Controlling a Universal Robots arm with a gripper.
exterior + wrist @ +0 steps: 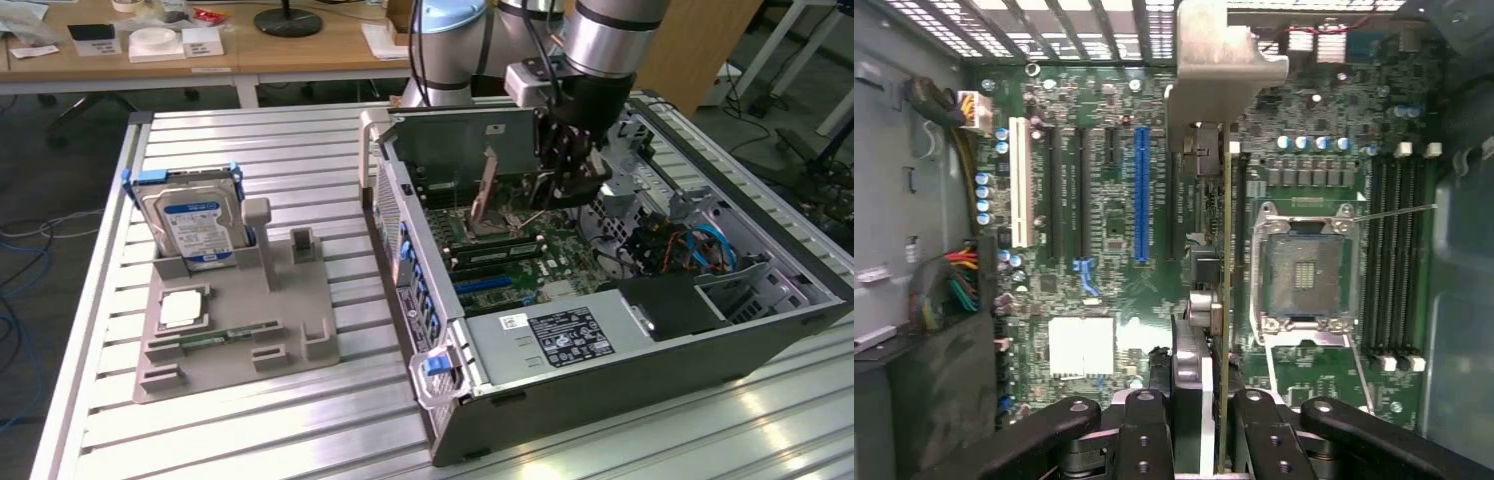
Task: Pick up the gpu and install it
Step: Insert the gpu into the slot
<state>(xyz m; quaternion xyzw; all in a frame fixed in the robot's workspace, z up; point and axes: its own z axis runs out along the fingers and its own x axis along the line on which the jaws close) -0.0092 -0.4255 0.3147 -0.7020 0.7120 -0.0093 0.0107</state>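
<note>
Setting: slatted aluminium workbench (267, 420) carrying an open computer case (694, 350).
Gripper (1219, 410): fingers clamping the gpu (1226, 250) edge-on, hovering above the motherboard (1104, 330).

In the frame's right half, the open computer case (601, 300) leaves free access from above. Inside, the gripper (567, 165) holds the gpu (1226, 250) between the blue slot (1142, 195) and CPU socket (1304, 265); cables (694, 250) crowd the right.
</note>
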